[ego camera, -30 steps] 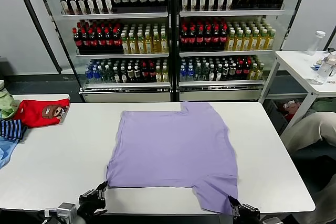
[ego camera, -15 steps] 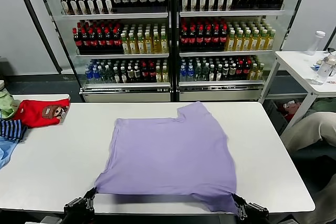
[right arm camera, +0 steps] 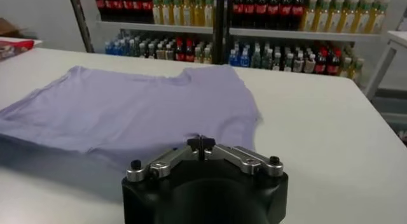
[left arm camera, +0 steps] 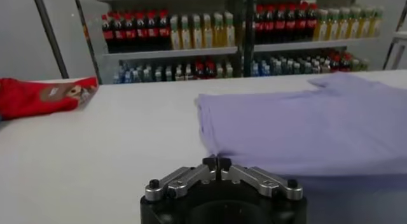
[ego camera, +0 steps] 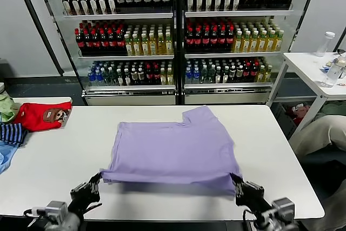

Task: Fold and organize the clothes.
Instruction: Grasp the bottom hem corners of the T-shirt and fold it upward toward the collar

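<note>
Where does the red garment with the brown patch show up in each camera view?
Head view: the red garment with the brown cartoon patch lies at the table's far left edge, beside the blue striped garment.
Left wrist view: at the left edge, on the white table.
Right wrist view: only a red sliver at the upper left corner.
Shared landmark: the drinks shelves.

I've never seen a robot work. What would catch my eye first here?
A lavender T-shirt spread across the middle of the white table, its near edge lifted at both corners. The left gripper pinches one corner and the right gripper the other, both shut at the shirt's near edge. Behind stand shelves of bottles, and a red garment lies at the far left.
</note>
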Available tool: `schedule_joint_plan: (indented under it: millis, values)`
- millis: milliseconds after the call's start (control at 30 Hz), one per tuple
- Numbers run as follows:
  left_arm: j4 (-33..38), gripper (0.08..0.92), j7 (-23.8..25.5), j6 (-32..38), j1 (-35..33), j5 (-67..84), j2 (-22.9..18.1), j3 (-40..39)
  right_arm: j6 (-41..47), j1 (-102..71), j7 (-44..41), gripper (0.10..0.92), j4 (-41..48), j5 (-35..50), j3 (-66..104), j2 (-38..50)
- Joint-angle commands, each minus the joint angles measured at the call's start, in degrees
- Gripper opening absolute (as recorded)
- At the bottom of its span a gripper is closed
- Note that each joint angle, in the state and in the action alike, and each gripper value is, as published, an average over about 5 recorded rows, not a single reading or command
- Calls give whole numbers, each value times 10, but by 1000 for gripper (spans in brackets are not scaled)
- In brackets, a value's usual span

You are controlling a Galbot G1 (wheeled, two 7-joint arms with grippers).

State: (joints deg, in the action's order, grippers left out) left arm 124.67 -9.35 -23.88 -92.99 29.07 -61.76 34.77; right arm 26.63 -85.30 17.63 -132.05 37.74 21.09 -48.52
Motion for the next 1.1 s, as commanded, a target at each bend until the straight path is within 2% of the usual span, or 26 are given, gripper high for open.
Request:
schedule_joint_plan:
  millis: [33, 200, 633, 733, 800, 1000, 1100]
  values:
    - [-100, 83, 27, 8, 143, -9, -26, -39, 10, 134, 9, 112, 86, -22, -79, -16]
    - [-122, 83, 32, 10, 167, -23, -38, -48, 9, 149, 9, 112, 111, -33, -88, -19]
    - [-176, 83, 66, 0, 196, -67, -38, -68, 21, 156, 6, 120, 152, -56, -107, -40]
    - [-178, 107, 66, 2, 185, -81, -41, -72, 23, 148, 2, 178, 156, -74, -111, -50]
    - [-163, 152, 65, 2, 170, -78, -37, -63, 23, 136, 1, 237, 142, -77, -100, -46]
    - [-62, 324, 31, -17, 81, -9, -8, -32, 26, 35, 2, 410, 65, -56, 2, -9]
    - [-32, 411, 10, -33, 51, 16, -7, -32, 30, -3, 7, 496, 58, -47, 29, -10]
